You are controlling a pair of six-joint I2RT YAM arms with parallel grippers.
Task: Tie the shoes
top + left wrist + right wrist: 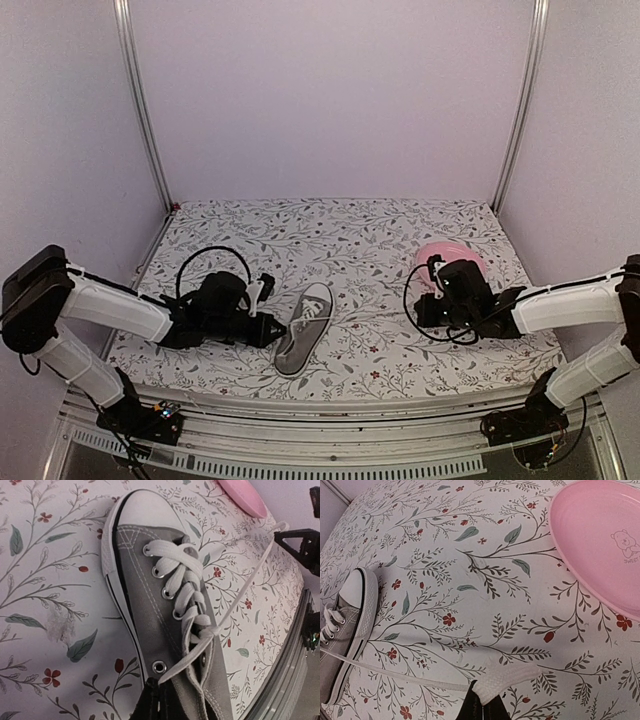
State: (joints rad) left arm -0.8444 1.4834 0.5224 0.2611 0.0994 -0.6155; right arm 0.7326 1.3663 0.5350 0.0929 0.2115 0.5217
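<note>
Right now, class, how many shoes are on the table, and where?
1. The grey sneaker lies left of centre near the front edge of the table, toe toward the back; no other shoe shows in any view.

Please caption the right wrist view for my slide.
Right gripper pinches the white lace, stretched taut from the grey sneaker.

Flower-print bench (pixel 400 225) at six o'clock; plain pale walls (pixel 330 100) at twelve; aluminium posts (pixel 145 110) at ten and two.

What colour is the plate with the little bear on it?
Pink. The plate shows best in the right wrist view.
</note>
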